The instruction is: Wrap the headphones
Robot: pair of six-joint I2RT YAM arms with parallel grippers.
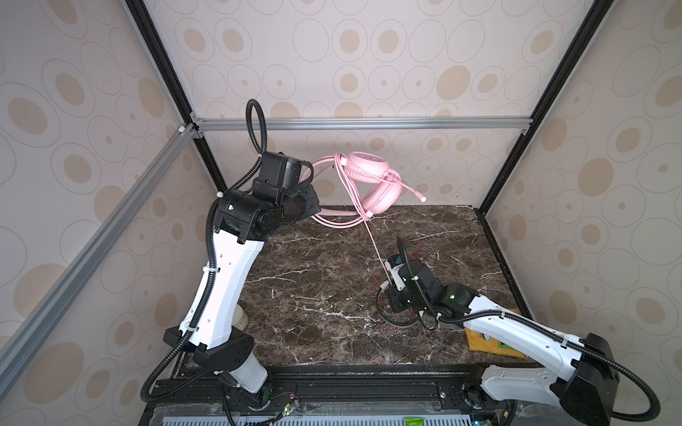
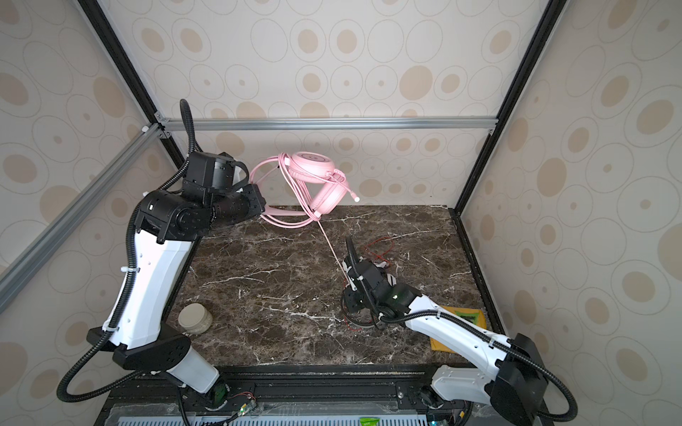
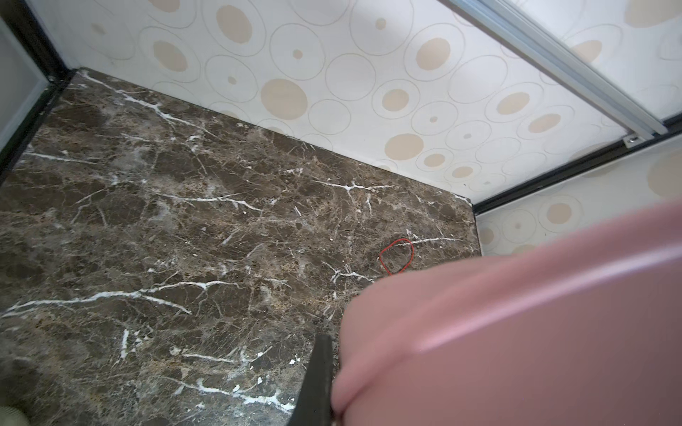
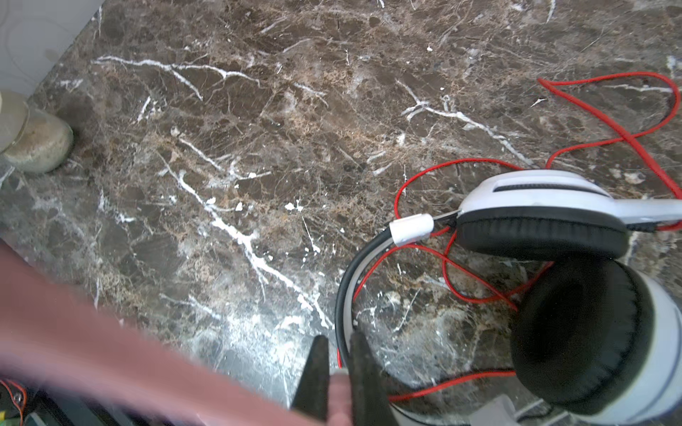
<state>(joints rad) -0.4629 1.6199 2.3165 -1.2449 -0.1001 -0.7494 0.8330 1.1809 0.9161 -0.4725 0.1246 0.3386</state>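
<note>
Right wrist view: right gripper (image 4: 337, 337) closed on taut pink cable (image 4: 340, 394); more pull may drag pink over-ear headset (image 1: 382, 195) from closed left gripper (image 1: 313, 201).

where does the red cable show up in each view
both top views: red cable in thin loops on the marble table, right of centre.
left wrist: a small loop near a table corner.
right wrist: large, tangled about the white-and-black headset.
shared landmark: the table's white veins.
</note>
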